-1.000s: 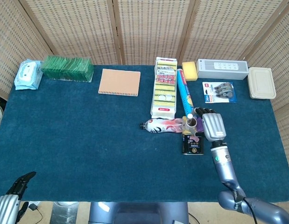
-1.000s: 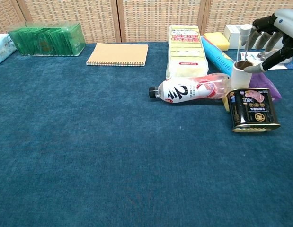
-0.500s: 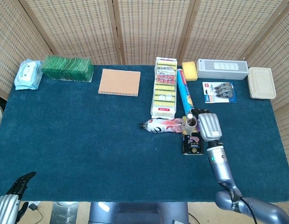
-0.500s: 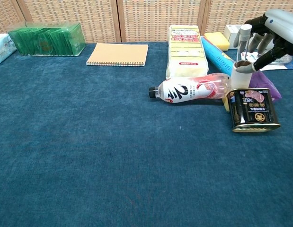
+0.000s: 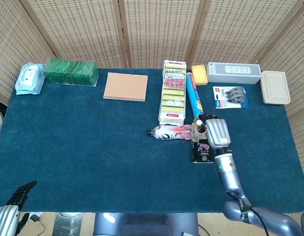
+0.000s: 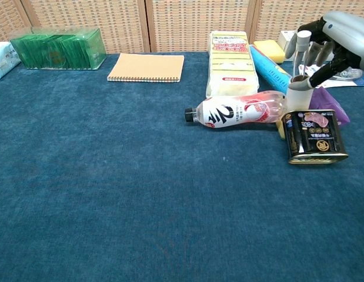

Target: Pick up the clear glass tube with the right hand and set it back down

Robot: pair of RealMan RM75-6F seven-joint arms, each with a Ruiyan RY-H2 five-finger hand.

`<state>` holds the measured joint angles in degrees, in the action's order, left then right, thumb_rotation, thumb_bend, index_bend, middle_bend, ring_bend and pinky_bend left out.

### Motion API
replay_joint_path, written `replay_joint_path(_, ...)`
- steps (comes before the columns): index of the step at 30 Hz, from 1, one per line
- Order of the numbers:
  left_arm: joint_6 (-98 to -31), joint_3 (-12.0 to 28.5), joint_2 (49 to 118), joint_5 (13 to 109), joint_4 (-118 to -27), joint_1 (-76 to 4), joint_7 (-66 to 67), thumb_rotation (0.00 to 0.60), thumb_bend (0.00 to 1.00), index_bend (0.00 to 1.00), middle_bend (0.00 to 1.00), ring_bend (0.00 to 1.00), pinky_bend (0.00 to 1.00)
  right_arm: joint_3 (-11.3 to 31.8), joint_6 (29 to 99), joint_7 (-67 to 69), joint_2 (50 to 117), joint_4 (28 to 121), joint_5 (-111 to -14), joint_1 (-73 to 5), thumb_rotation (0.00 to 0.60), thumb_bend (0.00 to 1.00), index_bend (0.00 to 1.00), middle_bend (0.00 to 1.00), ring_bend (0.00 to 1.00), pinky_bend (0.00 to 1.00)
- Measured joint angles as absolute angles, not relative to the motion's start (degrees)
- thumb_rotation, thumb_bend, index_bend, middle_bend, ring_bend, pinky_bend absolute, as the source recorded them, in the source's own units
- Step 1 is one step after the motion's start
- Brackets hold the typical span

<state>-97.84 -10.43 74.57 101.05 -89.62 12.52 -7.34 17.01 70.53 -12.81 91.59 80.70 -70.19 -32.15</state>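
The clear glass tube [image 6: 298, 57] with a white cap [image 5: 198, 123] stands upright in a short white cup [image 6: 299, 97], right of the table's middle. My right hand [image 6: 339, 30] hovers just right of it, silver back up. Its dark fingers [image 6: 311, 27] reach past the cap on the far side, and the thumb [image 6: 319, 73] points at the cup's rim. Whether any finger touches the glass I cannot tell. In the head view the right hand [image 5: 216, 132] covers the spot beside the cup [image 5: 200, 131]. My left hand [image 5: 21, 192] hangs at the front left corner, holding nothing.
A black tin [image 6: 314, 136] lies just in front of the cup and a bottle [image 6: 234, 111] lies on its side to the left. A blue roll [image 5: 194, 98], sponge pack [image 5: 173, 91] and purple packet [image 6: 330, 108] crowd behind. Notebook [image 5: 125, 86] and green box [image 5: 70, 72] sit at the back.
My right hand has moved left, closing in on the tube, so its fingers now flank the cap. The tube, cup and left hand have not moved.
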Motion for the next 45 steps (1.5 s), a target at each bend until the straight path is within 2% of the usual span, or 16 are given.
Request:
replay_joint_path(17,-97.43,-10.4,74.39,101.01,-90.3,12.32,-6.68,0.6,0.2,0.11,0.17,0.16,0.34,17.15,70.05,-13.88,91.69,79.48,-68.87,-32.77,0.6,0.24,0.53,0.55,0.55,0.49)
replay_joint_path(23,-97.38,-10.43,74.41,100.98,-90.16,12.32,-6.78,0.6,0.2,0.11,0.17,0.16,0.34,16.97,70.55,-15.24,91.93,79.6,-69.1,-33.03,0.6,0.26,0.56,0.6,0.62,0.57)
replay_joint_path(27,-97.42,-10.4,74.4,100.91,-90.09,12.34,-6.89,0.6,0.2,0.11,0.17,0.16,0.34,17.05,71.32,-16.07,92.2,79.77,-69.36,-33.24,0.6,0.26,0.58,0.66,0.7,0.66)
replay_joint_path(29,-97.41,-10.39,74.42,100.86,-90.03,12.35,-6.96,0.6,0.2,0.11,0.17,0.16,0.34,17.05,71.53,-16.46,92.3,79.83,-69.52,-33.35,0.6,0.27,0.58,0.67,0.7,0.69)
replay_joint_path(45,-97.34,-10.34,74.4,100.56,-89.77,12.35,-7.37,0.6,0.2,0.11,0.17,0.16,0.34,17.45,71.32,-18.11,92.8,79.61,-69.35,-34.59,0.6,0.28,0.62,0.74,0.82,0.81)
